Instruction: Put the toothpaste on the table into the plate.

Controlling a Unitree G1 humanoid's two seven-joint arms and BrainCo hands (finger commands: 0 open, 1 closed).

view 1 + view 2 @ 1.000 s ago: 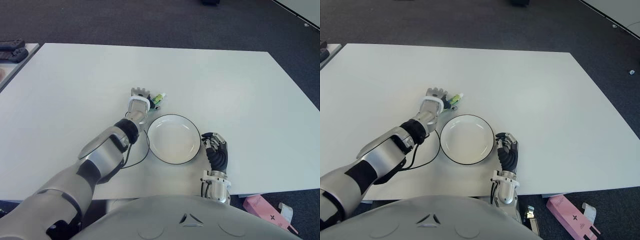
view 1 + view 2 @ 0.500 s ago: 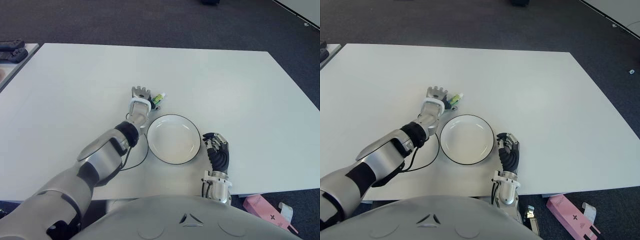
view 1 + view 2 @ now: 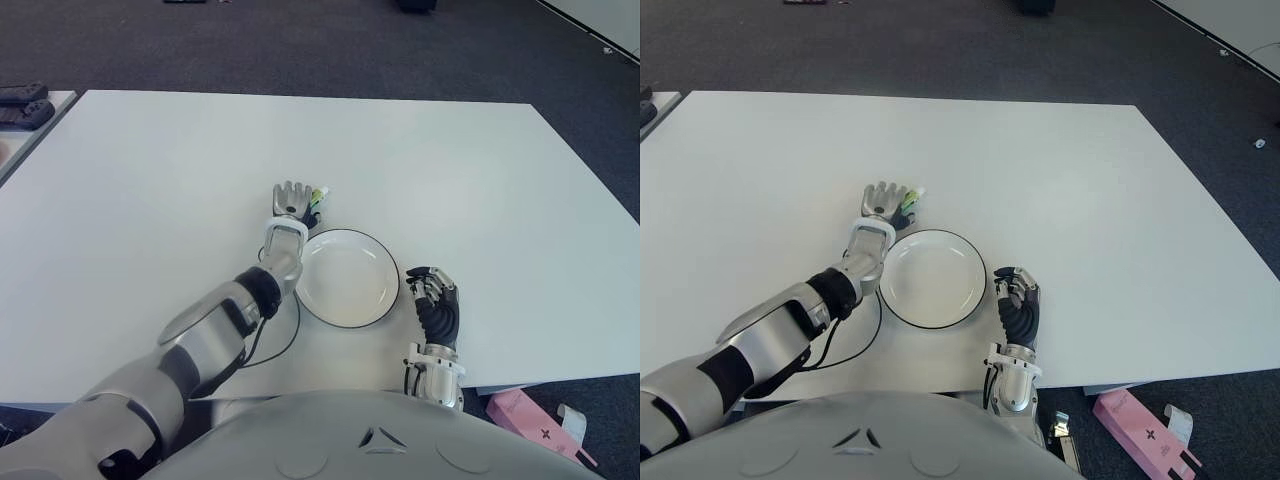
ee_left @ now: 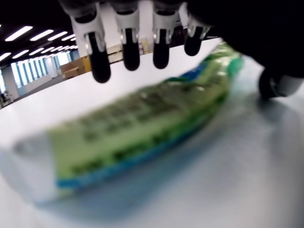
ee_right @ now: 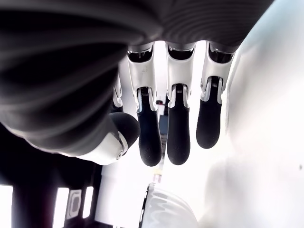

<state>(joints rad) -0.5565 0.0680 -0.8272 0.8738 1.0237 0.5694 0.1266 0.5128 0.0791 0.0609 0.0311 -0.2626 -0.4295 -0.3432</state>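
Note:
The green and white toothpaste tube point(image 3: 319, 198) lies on the white table point(image 3: 450, 170), just beyond the far left rim of the white, black-rimmed plate point(image 3: 350, 280). My left hand point(image 3: 291, 198) is stretched out flat right beside the tube on its left, open. In the left wrist view the tube point(image 4: 142, 123) lies on the table under the straight fingertips point(image 4: 130, 52), which do not close on it. My right hand point(image 3: 434, 300) shows to the right of the plate near the table's front edge, fingers point(image 5: 178, 137) relaxed, holding nothing.
A thin black cable point(image 3: 283, 322) loops on the table by my left forearm, left of the plate. A pink box point(image 3: 520, 412) lies on the floor at the front right. Dark devices point(image 3: 25, 100) sit on a side table at far left.
My left hand and wrist have shifted to the right and closer to the tube, now right against its left side. The tube, the plate and the right hand have stayed put.

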